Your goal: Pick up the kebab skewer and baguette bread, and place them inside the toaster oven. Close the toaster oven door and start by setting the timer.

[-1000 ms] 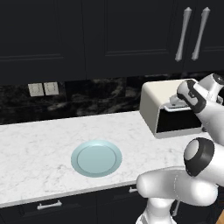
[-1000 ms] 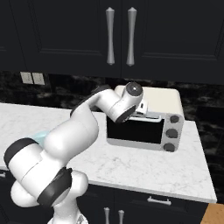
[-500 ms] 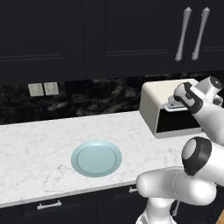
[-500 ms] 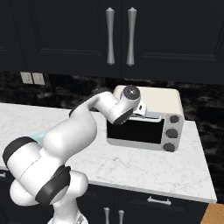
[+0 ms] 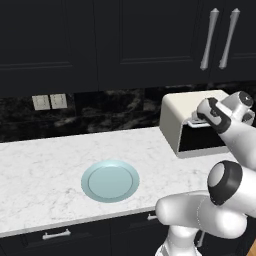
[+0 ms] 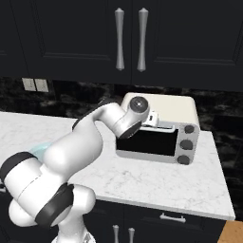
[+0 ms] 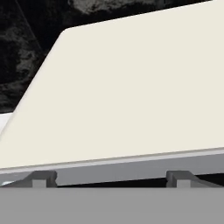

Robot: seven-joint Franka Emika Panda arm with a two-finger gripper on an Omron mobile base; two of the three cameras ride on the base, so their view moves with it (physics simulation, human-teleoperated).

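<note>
Near edge: white marble table point(image 5: 40, 185) with a pale blue-green plate point(image 5: 110, 180) toward its front, bare on top. Its bareness fits a judgement that the food steps are done; neither the kebab skewer nor the baguette bread can be made out on the table, and the dark glass hides whatever lies inside the oven, so I cannot confirm they are in there.

Mid-scene, right: toaster oven point(image 6: 166, 108), cream body, standing at the back of the table against the dark stone backsplash point(image 5: 100, 112). The toaster oven door point(image 6: 147, 142) sits upright and flush with the front, so it reads as closed. Three grey knobs point(image 6: 186, 144) run down its right side.

End effector point(image 7: 111, 178) is at the door's top edge, by the pale handle bar point(image 7: 131, 168). In the hand view both fingertips point(image 7: 43, 177) stand far apart with nothing between them: released, grasping nothing. Cream oven top lies just beyond them. This position suits a hand at the handle of a shut door.

Judgement: remaining step is the timer. That calls for moving right to the knobs; which one is the timer I cannot tell.

Far: black upper cabinets point(image 6: 71, 42) with silver handles.
</note>
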